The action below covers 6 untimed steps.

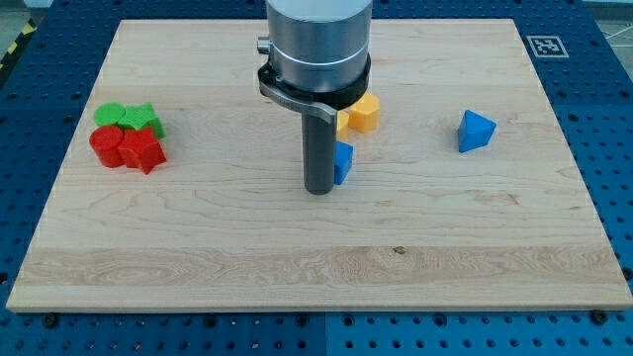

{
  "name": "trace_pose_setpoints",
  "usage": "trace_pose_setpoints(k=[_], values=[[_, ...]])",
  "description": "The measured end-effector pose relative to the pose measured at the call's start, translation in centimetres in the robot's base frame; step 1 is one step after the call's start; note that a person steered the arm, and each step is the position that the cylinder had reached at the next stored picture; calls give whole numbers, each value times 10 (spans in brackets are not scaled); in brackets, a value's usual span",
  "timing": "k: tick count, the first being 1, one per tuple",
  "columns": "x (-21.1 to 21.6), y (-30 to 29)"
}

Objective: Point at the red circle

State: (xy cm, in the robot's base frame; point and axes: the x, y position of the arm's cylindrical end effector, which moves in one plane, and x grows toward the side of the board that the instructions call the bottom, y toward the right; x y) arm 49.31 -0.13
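red circle (106, 144), lying flat (view's left)

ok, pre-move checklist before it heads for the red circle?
1. Target found: red circle at the view's left, in the red-green cluster. ok.
2. My tip located: mid-board, far right of the target. ok.
3. Tip clear of blocks: the blue block sits right against the rod. cannot tell if touching.
4. Path leftward: bare board between tip and cluster. ok.
5. Neighbours: the red star and green blocks crowd the circle; approach could nudge them. not ok.
6. Already pointing at target: not ok.
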Motion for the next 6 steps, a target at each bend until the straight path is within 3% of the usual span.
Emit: trace_pose_setpoints(k=[4, 6], values=[[-25, 4], [29, -29]])
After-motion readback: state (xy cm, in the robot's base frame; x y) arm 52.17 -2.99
